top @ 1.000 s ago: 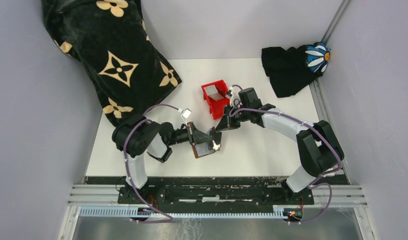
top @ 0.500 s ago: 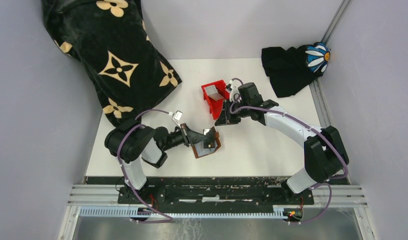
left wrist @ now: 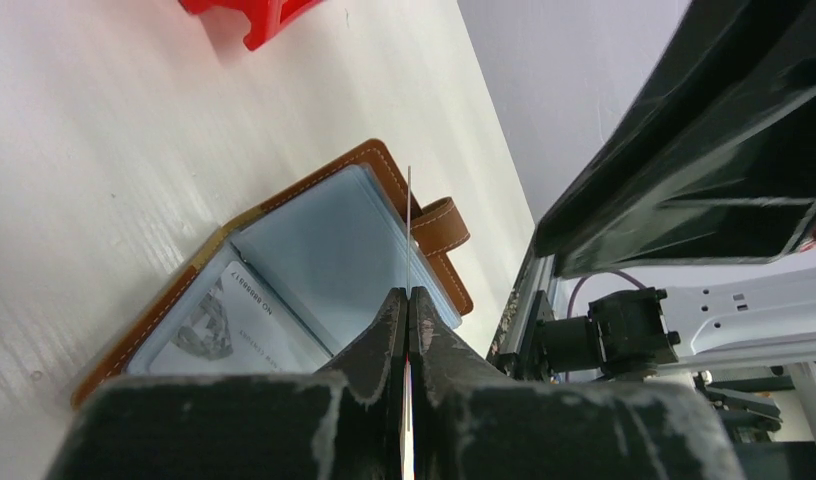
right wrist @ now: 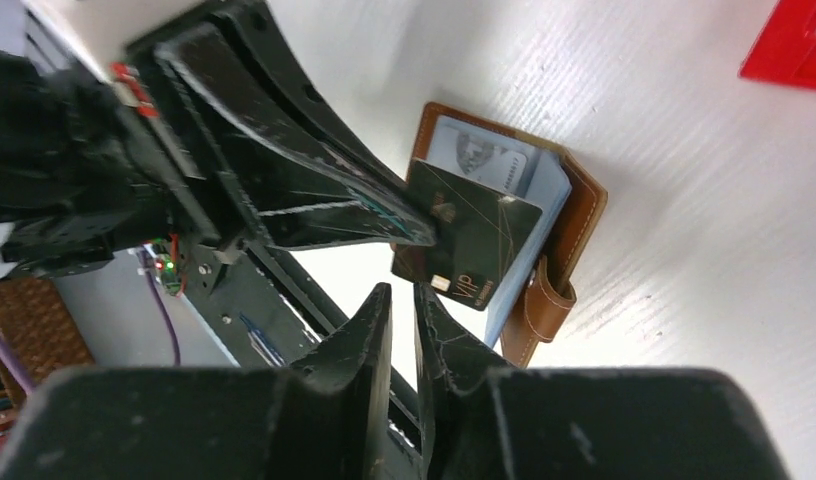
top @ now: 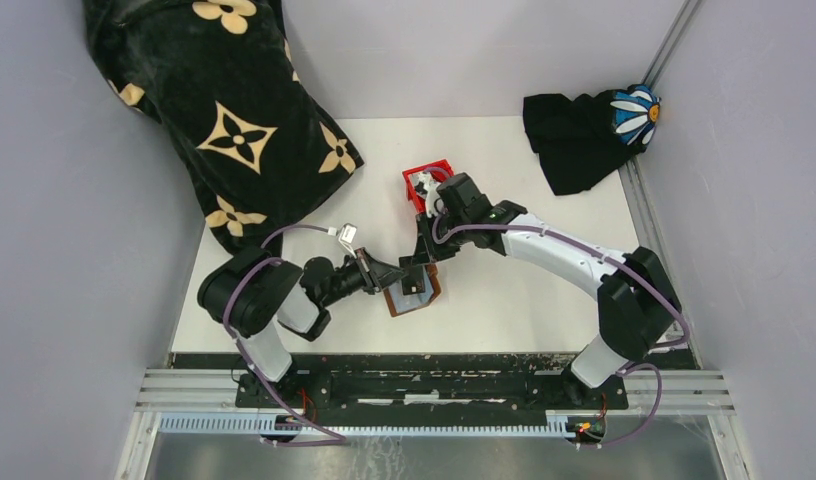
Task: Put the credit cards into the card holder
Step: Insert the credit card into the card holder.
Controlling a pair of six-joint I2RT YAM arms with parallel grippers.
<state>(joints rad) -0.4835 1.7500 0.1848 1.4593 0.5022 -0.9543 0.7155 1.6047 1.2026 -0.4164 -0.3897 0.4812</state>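
Note:
The brown card holder [top: 431,293] lies open on the white table, its light blue sleeves up, and it also shows in the left wrist view [left wrist: 314,240] and the right wrist view [right wrist: 580,214]. One grey credit card [left wrist: 219,318] sits in its sleeve. My left gripper [top: 397,276] is shut on a dark credit card [right wrist: 469,235], held on edge over the open holder and seen edge-on in the left wrist view [left wrist: 408,225]. My right gripper [top: 421,256] hovers just above the holder and that card, jaws almost closed with a thin gap, holding nothing.
A red bin [top: 425,178] stands just behind the holder, partly under my right arm. A black flowered cloth [top: 224,110] covers the back left. A black cloth with a daisy [top: 584,130] lies at the back right. Grey walls close both sides.
My right gripper has swung from the holder toward the red bin and back to above the holder. My left arm has shifted slightly left, still holding the card over the holder.

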